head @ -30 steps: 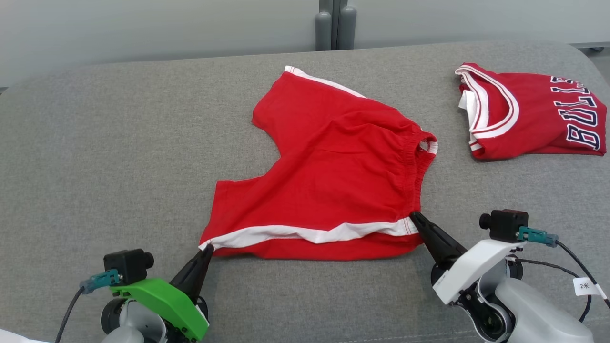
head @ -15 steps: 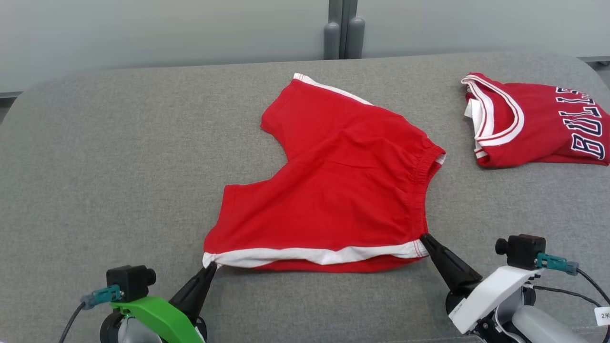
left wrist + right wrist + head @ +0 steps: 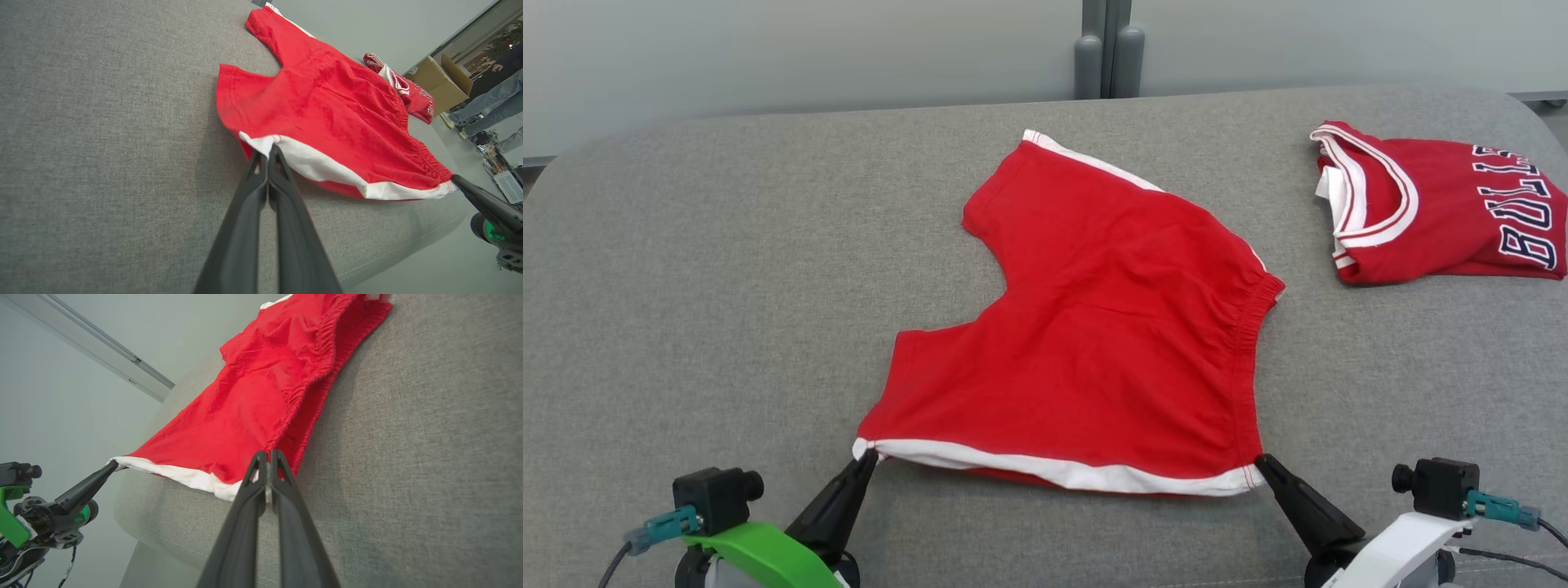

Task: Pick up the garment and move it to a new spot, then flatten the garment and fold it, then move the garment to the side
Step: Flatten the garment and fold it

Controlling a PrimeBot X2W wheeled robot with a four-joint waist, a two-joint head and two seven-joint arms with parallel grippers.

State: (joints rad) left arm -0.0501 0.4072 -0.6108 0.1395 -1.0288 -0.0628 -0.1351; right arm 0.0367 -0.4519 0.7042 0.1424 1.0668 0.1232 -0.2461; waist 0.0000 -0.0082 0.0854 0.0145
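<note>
Head view: the red garment lies spread mid-worktop. The left gripper and right gripper each pinch one near corner.

Left wrist view: fingers clamped on the white hem.

Right wrist view: fingers clamped on the waistband corner.

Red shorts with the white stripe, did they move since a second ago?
Yes. The left gripper and right gripper pulled the near white-striped edge of the red shorts toward the robot, stretching them flatter. Both stayed clamped on its corners. The folded red jersey stayed put.
</note>
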